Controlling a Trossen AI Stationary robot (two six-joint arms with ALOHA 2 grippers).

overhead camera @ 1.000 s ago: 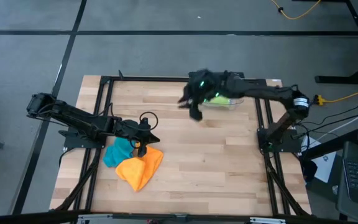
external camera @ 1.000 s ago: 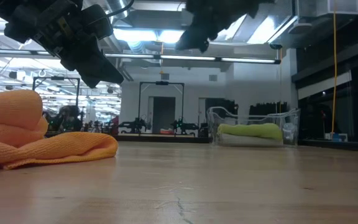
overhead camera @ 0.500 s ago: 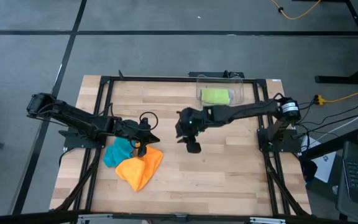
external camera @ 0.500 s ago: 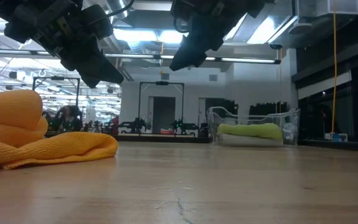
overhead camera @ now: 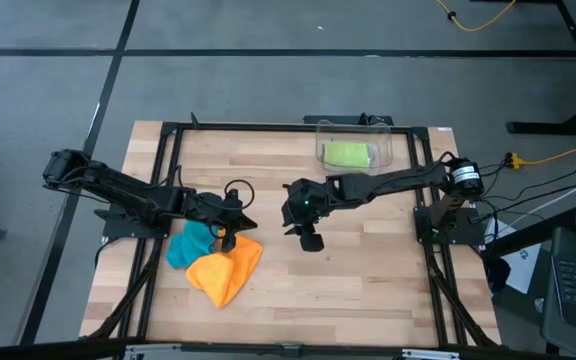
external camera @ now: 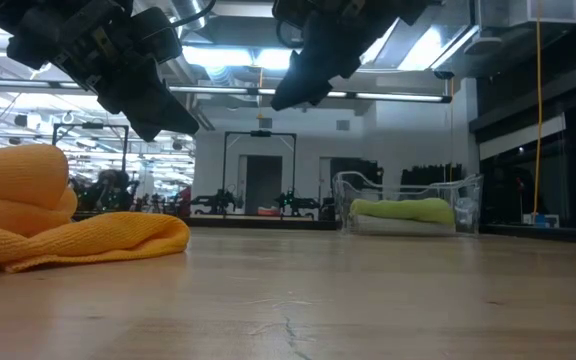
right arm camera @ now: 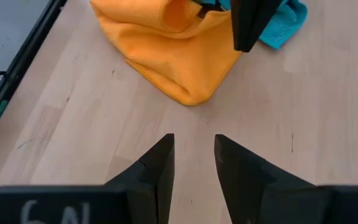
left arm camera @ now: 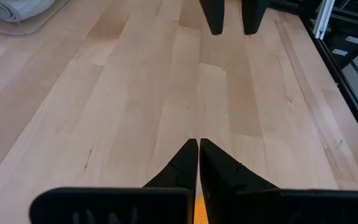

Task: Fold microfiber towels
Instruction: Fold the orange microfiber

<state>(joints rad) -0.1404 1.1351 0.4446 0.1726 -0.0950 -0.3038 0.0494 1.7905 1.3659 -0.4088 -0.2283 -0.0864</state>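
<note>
Your right gripper (overhead camera: 310, 238) hangs over the bare middle of the table (overhead camera: 368, 270), jaws parted a little with nothing between them, pointed toward the heap on the left side. It looks placed for a reach at the next cloth, so judge it as an approach not yet made. The orange towel (overhead camera: 225, 270) lies crumpled in a loose mound near the front left, and the teal towel (overhead camera: 190, 244) sits touching it on its far-left side, partly under it; both are unfolded. From the right wrist view the orange towel (right arm camera: 173, 50) is ahead of your fingers (right arm camera: 156, 167) with a strip of bare wood between, so you are near but apart from it. Your left gripper (overhead camera: 230, 232) hovers just above the top edge of the orange heap, jaws shut tight and holding nothing; it reads as waiting, close by to pin or lift a corner. The green towel (overhead camera: 346, 154) lies folded in the bin (overhead camera: 383, 150) at the back right, well apart from both grippers, and appears finished. A grey cloth (left arm camera: 11, 9) shows only at the edge of the left wrist view, seemingly in that bin.
</note>
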